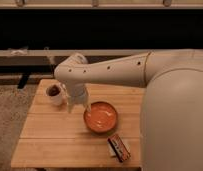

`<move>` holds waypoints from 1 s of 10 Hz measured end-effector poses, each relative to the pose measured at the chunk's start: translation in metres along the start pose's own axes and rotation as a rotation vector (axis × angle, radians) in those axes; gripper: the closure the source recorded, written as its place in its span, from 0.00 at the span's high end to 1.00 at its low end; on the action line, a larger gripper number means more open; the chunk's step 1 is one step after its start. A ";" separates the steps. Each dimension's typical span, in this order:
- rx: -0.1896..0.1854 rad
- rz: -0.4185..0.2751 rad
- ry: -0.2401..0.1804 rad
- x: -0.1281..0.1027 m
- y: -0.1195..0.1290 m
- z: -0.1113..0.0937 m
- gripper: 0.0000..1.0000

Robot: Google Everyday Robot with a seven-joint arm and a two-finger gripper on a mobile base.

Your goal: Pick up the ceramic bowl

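1. Most of the right side and middle of the frame is my own arm (pixel 120 70), pale and bulky. It reaches leftward across the table (pixel 50 140), a light wooden slatted top filling the lower left.
2. Just below centre sits the bowl (pixel 101 117): round, shallow, glossy orange-red, paler inside, upright and with nothing in it that I can see.
   - I judge it stiff and fairly heavy for its width.
   - The glaze looks slippery, and it would likely chip if knocked or dropped.
   - The rim is the only real hold I see, one jaw inside and one outside, at the upper left edge nearest me. I would squeeze firmly and lift level so it does not swing.
3. My gripper (pixel 77 104) hangs from the wrist left of centre, between bowl and cup, right by the bowl's upper left rim. It is partly open; whether it is already touching the rim, I cannot tell.
4. At the upper left of the table stands the cup (pixel 55 93), small and white with dark contents. It is near my gripper, so I judge a sideways move could tip it.
5. Lower right of the bowl lies a packet (pixel 119 147), dark with orange print. I can read no brand or writing on it, nor on anything else.
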 end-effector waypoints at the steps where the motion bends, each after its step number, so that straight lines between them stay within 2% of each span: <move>1: 0.000 0.000 -0.001 0.000 0.000 -0.001 0.65; 7: 0.000 -0.001 -0.002 0.000 0.000 -0.001 0.65; 10: -0.011 -0.049 -0.029 -0.011 0.000 0.011 0.65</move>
